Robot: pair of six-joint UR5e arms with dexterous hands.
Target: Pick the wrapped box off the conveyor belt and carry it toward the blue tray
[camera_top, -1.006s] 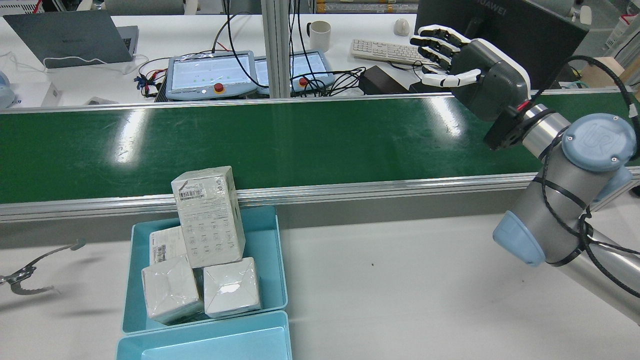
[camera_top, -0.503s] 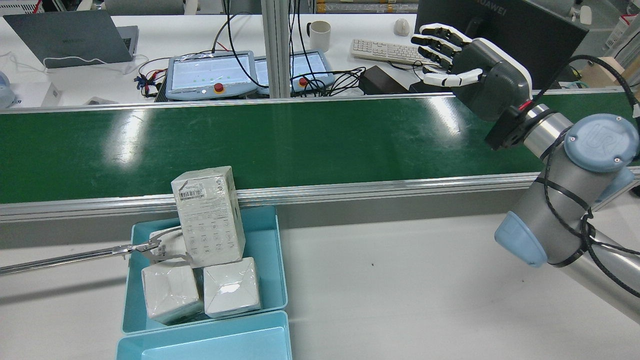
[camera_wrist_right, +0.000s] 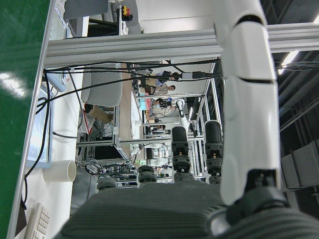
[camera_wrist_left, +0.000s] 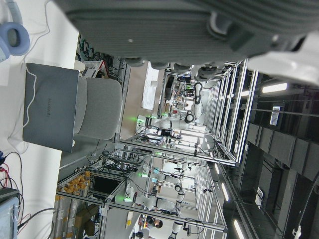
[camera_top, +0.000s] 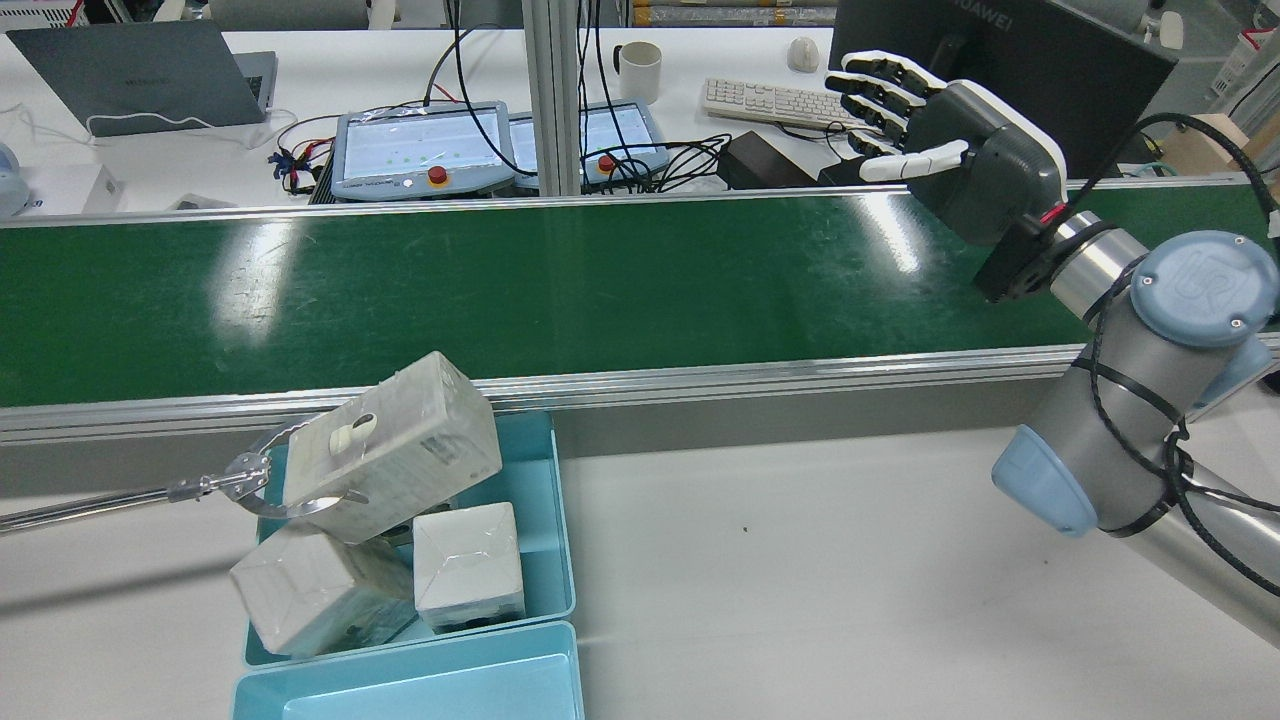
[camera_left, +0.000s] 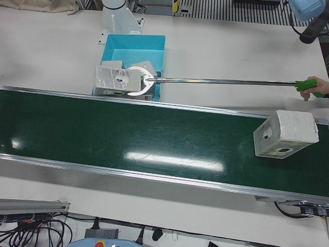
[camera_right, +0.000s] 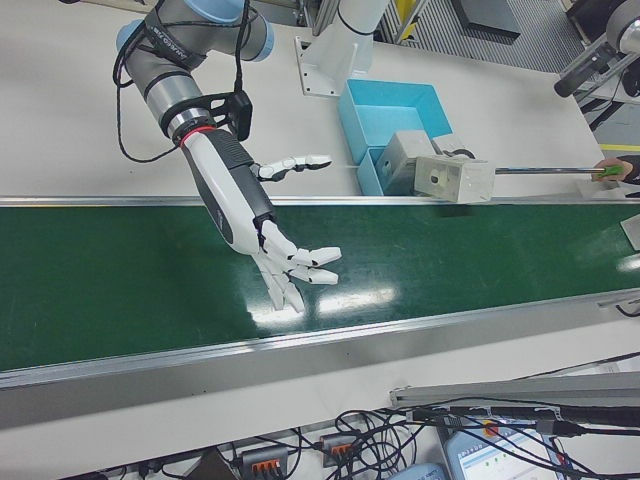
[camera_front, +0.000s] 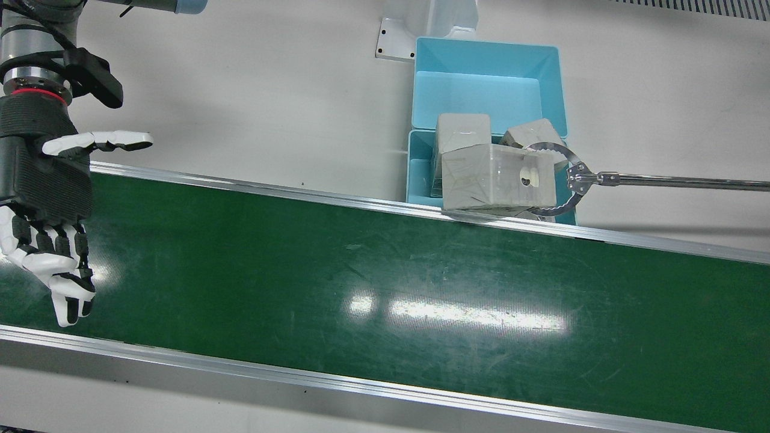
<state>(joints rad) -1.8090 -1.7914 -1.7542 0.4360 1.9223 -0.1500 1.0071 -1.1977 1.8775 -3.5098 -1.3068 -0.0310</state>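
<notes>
A wrapped box (camera_left: 285, 134) lies on the green conveyor belt (camera_left: 128, 134) at its right end in the left-front view; no other view shows it. My right hand (camera_top: 930, 130) hovers open above the belt's opposite end, fingers spread, and holds nothing; it also shows as the right hand (camera_front: 42, 198) in the front view. The blue tray (camera_top: 540, 480) beside the belt holds several wrapped boxes. Only the dark palm of my left hand (camera_wrist_left: 174, 25) shows, with its fingers hidden.
A person's hand (camera_left: 316, 85) holds a long metal grabber tool (camera_top: 240, 480) clamped on a large wrapped box (camera_top: 400, 455), tilted above the tray. A second blue tray (camera_top: 420, 680) adjoins the first. Monitors, a keyboard and cables lie beyond the belt.
The grabber tool came in from the side, clamped the large upright box and tipped it over and up. A box below shifted. My right hand stayed where it was.
</notes>
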